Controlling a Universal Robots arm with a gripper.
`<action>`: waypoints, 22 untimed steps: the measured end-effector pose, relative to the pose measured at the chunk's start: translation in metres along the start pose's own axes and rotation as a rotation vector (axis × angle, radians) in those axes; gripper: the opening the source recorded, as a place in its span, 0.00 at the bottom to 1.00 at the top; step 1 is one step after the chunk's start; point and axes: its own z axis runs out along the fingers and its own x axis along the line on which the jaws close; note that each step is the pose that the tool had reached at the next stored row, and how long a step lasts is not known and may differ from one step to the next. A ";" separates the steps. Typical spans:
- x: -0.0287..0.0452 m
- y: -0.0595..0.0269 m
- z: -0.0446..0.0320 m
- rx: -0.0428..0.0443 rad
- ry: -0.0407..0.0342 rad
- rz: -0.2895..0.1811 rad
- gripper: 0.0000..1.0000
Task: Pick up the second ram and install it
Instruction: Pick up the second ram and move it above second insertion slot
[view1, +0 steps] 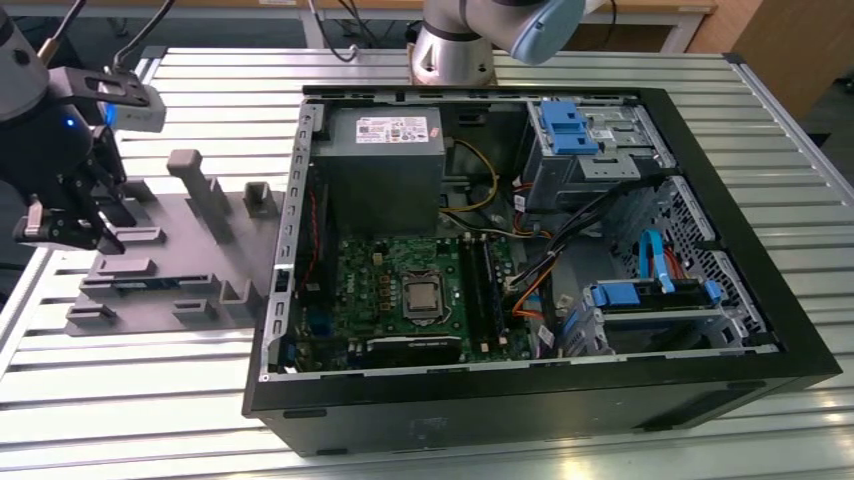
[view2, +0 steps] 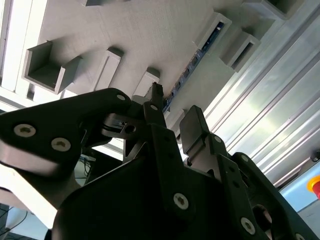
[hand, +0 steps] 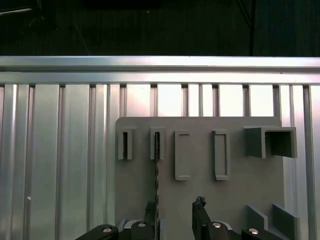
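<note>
Exterior view: the gripper (view1: 64, 222) hangs above the grey fixture (view1: 174, 262), over the fixture's edge at the exterior view's left.
Pincer: part open; the 2 fingers (hand: 201, 220) stand a little apart in both wrist views and clamp nothing.
Second ram (hand: 156, 167): in the first wrist view it stands on its long edge on the fixture. 1 end sits in a slotted block at the fixture's edge, and the other sits in a second slotted block.
Contact: cannot tell whether either finger touches it.
Fixture: flat on the slatted table (view1: 134, 400), just beside the open computer case (view1: 561, 395).
Motherboard (view1: 400, 290): green, on the case floor, next to the grey power supply (view1: 380, 160).
</note>
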 end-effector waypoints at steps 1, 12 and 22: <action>0.0004 -0.0001 0.0015 -0.0001 0.0000 0.000 0.41; 0.0050 -0.0005 0.0162 -0.0001 0.0001 0.000 0.41; 0.0052 -0.0006 0.0179 -0.0001 0.0001 0.000 0.41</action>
